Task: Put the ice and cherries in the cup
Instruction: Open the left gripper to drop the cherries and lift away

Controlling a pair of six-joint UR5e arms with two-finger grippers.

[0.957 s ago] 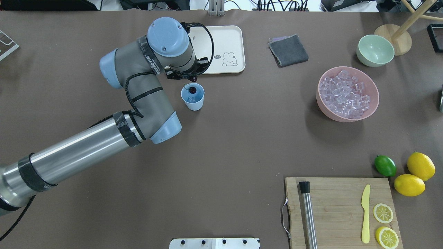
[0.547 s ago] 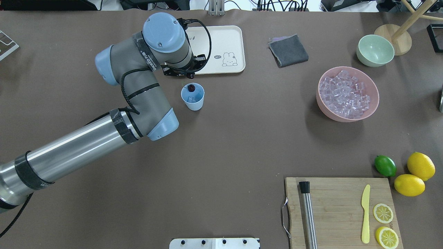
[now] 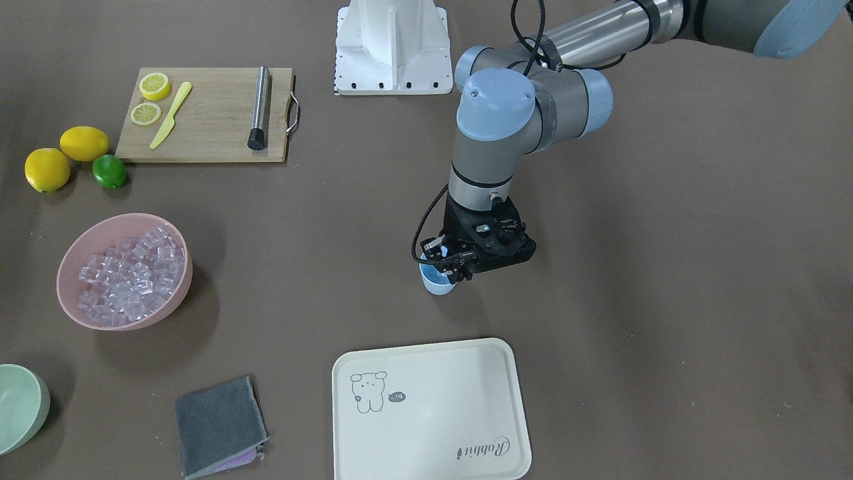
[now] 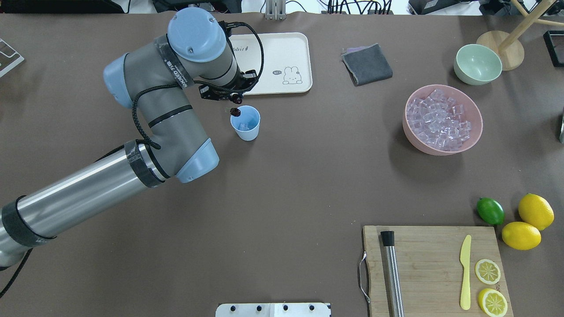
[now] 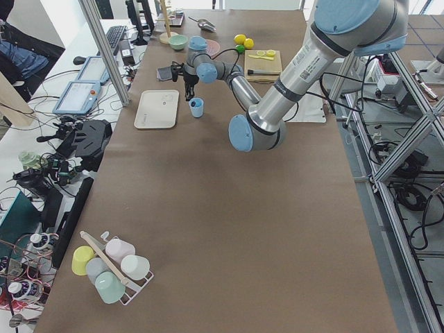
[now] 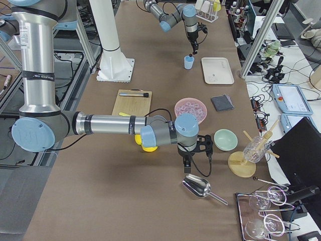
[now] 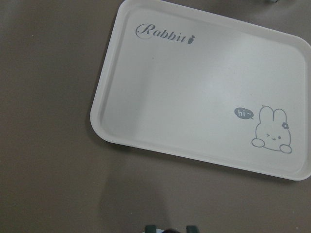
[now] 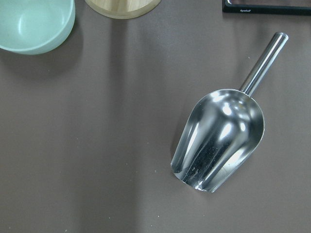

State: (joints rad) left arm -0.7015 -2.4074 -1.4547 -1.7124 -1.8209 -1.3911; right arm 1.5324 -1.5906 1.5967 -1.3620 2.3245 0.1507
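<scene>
The light-blue cup [image 4: 249, 133] stands in front of the white tray and holds a clear ice cube [image 4: 243, 127]. More ice [image 4: 440, 119] is heaped in the pink bowl [image 4: 473, 132]. My left gripper [image 4: 238, 101] is shut on the dark cherries [image 4: 235, 112], which dangle by their stems over the cup's left rim. In the front-facing view the gripper [image 3: 448, 264] hangs just above the cup [image 3: 436, 285]. My right gripper [image 6: 186, 163] hovers over a metal scoop [image 8: 218, 141]. It is open.
A white rabbit tray [image 4: 282, 48] and a grey cloth [image 4: 368, 64] lie at the back. A pale green bowl [image 4: 478, 64] stands beside a wooden stand. The cutting board [image 4: 432, 264] carries a muddler, knife and lemon slices. The lime [image 4: 490, 211] and lemons lie beside it.
My left arm has risen a little and shifted slightly left. The dangling cherry has moved with it, from over the cup's inside to its left rim.
</scene>
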